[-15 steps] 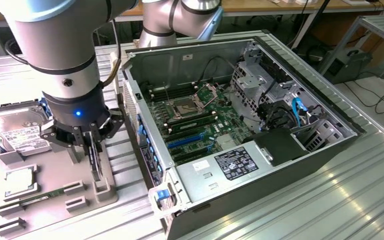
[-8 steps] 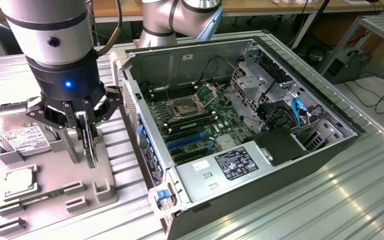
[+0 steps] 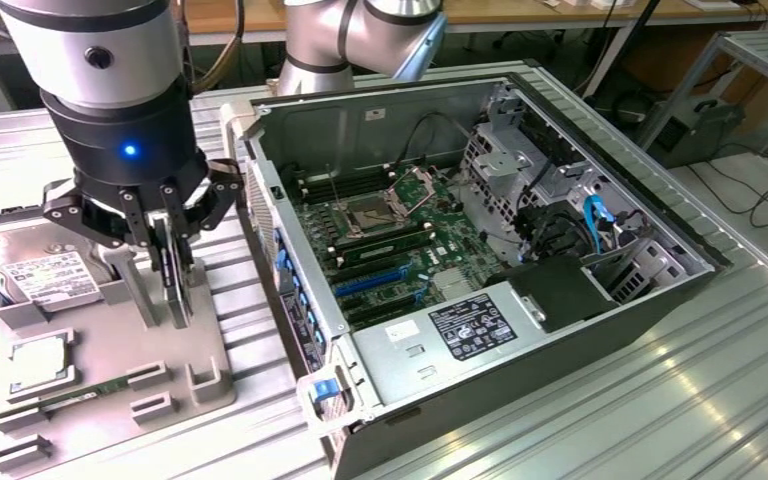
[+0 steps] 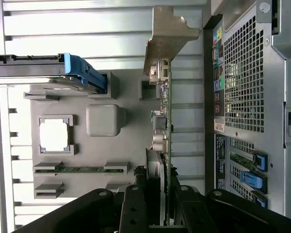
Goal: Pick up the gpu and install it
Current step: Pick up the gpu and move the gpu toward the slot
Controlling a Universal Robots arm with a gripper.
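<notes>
gpu [image 3: 180, 300] upright on edge at grey holder [image 3: 117, 385], exterior view's left of open case [image 3: 398, 365]. gripper [image 3: 164, 262] clamped on it. risk: narrow edge grip, card may tilt and bracket snag the case wall.

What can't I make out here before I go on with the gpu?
- Wrist view: the gpu is seen edge-on, so its flat faces and connector edge are hidden.
- Wrist view: the gripper covers its own grip on the card with its black body.
- Exterior view: from this angle it is unclear whether the card is clear of the grey holder.
</notes>
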